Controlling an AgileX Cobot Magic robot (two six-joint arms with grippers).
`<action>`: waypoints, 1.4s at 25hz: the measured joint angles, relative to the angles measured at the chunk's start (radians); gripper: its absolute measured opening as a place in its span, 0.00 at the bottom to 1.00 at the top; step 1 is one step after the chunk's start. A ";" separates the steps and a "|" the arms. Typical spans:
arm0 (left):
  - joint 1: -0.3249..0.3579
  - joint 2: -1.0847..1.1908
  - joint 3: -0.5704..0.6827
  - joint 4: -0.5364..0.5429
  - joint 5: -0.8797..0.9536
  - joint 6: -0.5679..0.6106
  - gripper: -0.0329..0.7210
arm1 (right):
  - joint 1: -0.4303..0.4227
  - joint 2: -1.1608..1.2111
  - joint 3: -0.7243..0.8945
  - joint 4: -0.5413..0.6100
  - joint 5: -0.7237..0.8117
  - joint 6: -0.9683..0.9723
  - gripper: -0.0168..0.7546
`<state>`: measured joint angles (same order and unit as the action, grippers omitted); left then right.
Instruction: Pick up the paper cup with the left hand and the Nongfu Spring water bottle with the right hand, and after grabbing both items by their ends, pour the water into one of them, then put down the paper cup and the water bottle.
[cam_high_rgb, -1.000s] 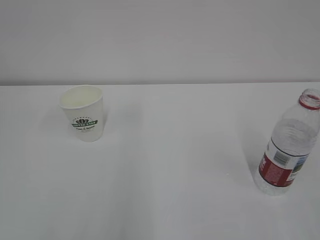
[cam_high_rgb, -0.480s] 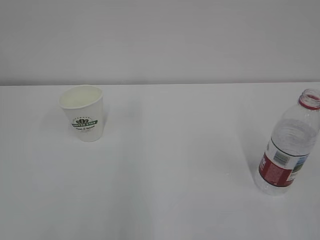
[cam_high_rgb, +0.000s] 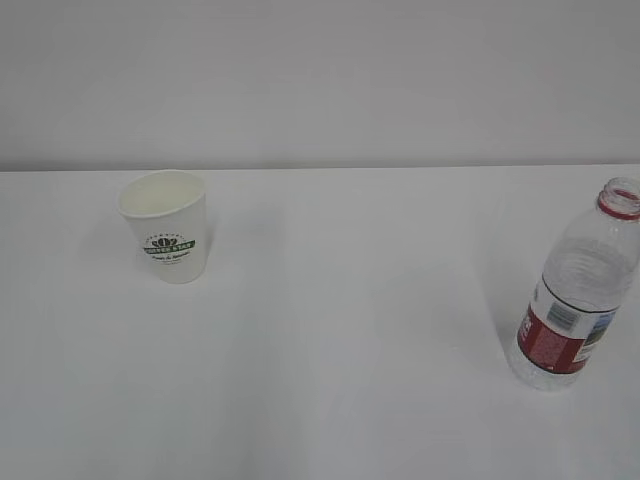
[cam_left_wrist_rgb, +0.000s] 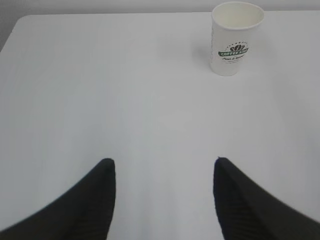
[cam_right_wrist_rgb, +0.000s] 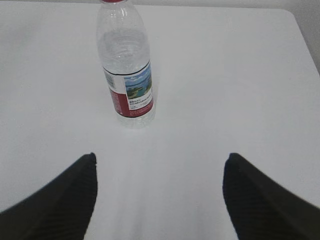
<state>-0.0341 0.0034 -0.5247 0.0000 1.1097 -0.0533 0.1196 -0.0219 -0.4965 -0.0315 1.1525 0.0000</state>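
The paper cup (cam_high_rgb: 166, 227) stands left on the table (cam_high_rgb: 340, 330), the Nongfu Spring water bottle (cam_high_rgb: 580, 290) right.

left gripper (cam_left_wrist_rgb: 162, 167) fingers (cam_left_wrist_rgb: 97, 200): two matte black, broad at the base, narrowing to rounded tips
left finger surface: fine ribbing across the inner faces
right gripper (cam_right_wrist_rgb: 159, 162) fingers (cam_right_wrist_rgb: 250, 195): black, same tapered shape
right finger surface: faint ribbed texture
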 joint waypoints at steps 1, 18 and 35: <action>0.000 0.000 0.000 0.000 0.000 0.000 0.64 | 0.000 0.000 0.000 0.000 0.000 0.000 0.78; 0.000 0.000 0.000 0.000 0.000 0.000 0.64 | 0.000 0.000 0.000 0.000 0.000 0.000 0.78; 0.000 0.070 -0.022 -0.024 -0.203 0.000 0.64 | 0.000 0.031 -0.054 0.000 -0.127 0.000 0.78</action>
<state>-0.0341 0.0739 -0.5470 -0.0245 0.9063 -0.0533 0.1196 0.0092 -0.5504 -0.0315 1.0255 0.0000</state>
